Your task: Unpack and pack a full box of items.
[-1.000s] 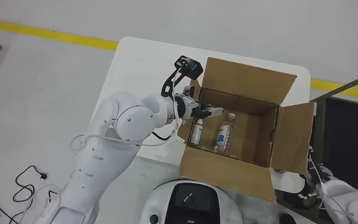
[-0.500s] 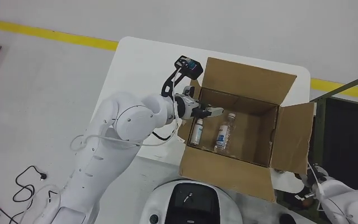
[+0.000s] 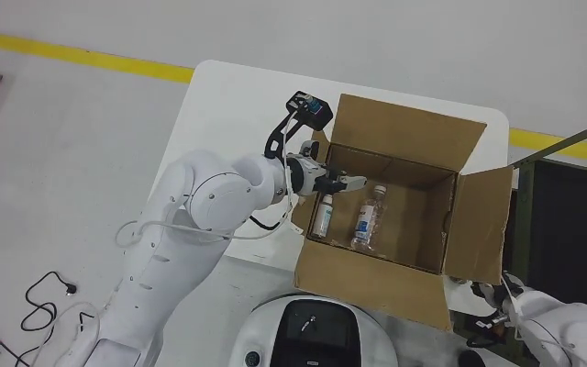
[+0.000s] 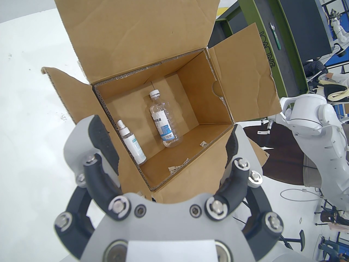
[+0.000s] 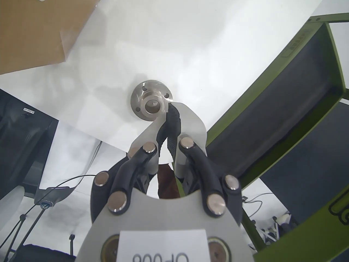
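Observation:
An open cardboard box (image 3: 394,268) (image 4: 136,28) stands on the white table (image 3: 229,101). On its floor lie a white spray bottle (image 3: 323,216) (image 4: 131,144) and a clear plastic bottle (image 3: 367,220) (image 4: 163,121), side by side. My left gripper (image 3: 347,183) (image 4: 165,128) hangs open and empty above the box's left rim, over the spray bottle. By the table's near right corner, my right gripper (image 5: 167,115) is nearly shut and empty, beside a metal flange (image 5: 151,104). The right arm (image 3: 541,321) sits below the box's right flap.
A green metal rack (image 3: 550,151) (image 5: 300,110) (image 4: 245,14) stands just off the table's right side. The box's four flaps are spread outward; one corner (image 5: 32,20) is close to the right gripper. Small cardboard scraps (image 4: 177,167) lie inside the box.
The right arm at the lower right has shifted left, closer to the box's front corner. The left arm and both bottles have stayed put.

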